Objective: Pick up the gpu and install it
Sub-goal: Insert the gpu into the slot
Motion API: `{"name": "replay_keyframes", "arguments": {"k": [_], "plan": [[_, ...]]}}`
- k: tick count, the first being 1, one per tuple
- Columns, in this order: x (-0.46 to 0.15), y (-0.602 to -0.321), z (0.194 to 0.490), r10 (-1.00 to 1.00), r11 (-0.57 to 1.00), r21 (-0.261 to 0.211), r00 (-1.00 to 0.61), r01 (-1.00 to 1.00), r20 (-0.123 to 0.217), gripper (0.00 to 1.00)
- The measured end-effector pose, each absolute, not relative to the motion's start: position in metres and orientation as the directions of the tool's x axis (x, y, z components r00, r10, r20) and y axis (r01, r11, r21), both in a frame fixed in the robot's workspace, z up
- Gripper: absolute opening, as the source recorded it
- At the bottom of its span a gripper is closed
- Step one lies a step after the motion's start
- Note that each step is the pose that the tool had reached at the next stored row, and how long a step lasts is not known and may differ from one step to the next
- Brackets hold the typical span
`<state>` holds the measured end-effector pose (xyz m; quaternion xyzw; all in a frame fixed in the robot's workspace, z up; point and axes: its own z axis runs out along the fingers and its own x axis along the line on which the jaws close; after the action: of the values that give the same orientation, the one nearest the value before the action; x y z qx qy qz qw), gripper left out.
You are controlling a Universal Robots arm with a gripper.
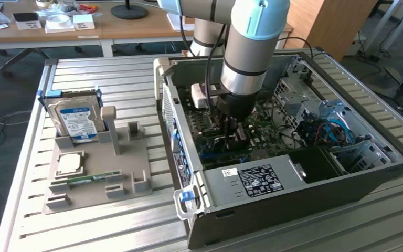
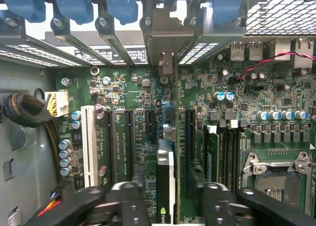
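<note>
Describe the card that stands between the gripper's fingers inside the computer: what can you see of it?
The gpu stands on edge, upright in a slot of the green motherboard, seen edge-on from above: a thin dark board with a pale strip along one side. Its grey metal end bracket sits in the case's rear slot row. The gripper straddles it, a black finger on each side, jaws apart.
</note>
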<state>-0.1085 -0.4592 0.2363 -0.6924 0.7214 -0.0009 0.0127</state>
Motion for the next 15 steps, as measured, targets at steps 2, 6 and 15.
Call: {"name": "replay_keyframes", "arguments": {"k": [2, 6, 15], "plan": [[-0.108, -0.459, 0.236, -0.999, 0.041, -0.019, -0.041, -0.999, -0.017, 0.51], [-0.108, -0.459, 0.236, -0.999, 0.041, -0.019, -0.041, -0.999, -0.017, 0.63], [-0.109, -0.459, 0.254, -0.999, 0.041, -0.019, -0.041, -0.999, -0.017, 0.63]]}}
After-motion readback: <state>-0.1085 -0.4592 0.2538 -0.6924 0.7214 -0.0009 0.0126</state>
